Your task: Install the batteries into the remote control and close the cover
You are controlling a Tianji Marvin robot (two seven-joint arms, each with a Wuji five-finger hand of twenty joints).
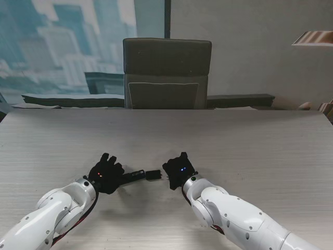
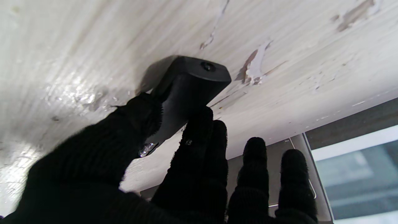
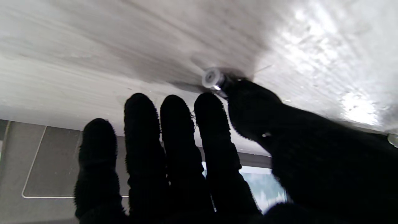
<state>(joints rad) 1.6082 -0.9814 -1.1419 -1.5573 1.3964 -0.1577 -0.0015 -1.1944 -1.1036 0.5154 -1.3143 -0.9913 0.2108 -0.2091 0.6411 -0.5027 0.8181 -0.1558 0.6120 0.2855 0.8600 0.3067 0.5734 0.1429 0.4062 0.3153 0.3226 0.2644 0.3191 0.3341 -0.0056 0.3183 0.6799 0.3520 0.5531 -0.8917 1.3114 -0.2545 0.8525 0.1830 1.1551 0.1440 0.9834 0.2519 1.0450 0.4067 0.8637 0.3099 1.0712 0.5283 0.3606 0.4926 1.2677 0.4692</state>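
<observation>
On desk (image 1: 234, 140): left hand (image 1: 106, 174) fingers clamp remote (image 2: 189, 93); right hand (image 1: 179, 171) thumb and index pinch battery (image 3: 212, 77) beside it.

Table (image 1: 250, 140) is pale grey-white with fine wood-grain streaks, and in the left wrist view it shows brownish scuffs and chipped patches; chair (image 1: 166, 73) behind it is dark grey with a thin white outline on the back panel. Both arms are glossy white; left hand (image 1: 105, 174) and right hand (image 1: 178, 171) wear fuzzy black gloves, with a red dot lit on the left and a blue dot on the right. Remote (image 2: 189, 90) is matte black, and the battery (image 3: 212, 77) end is silver-white.
</observation>
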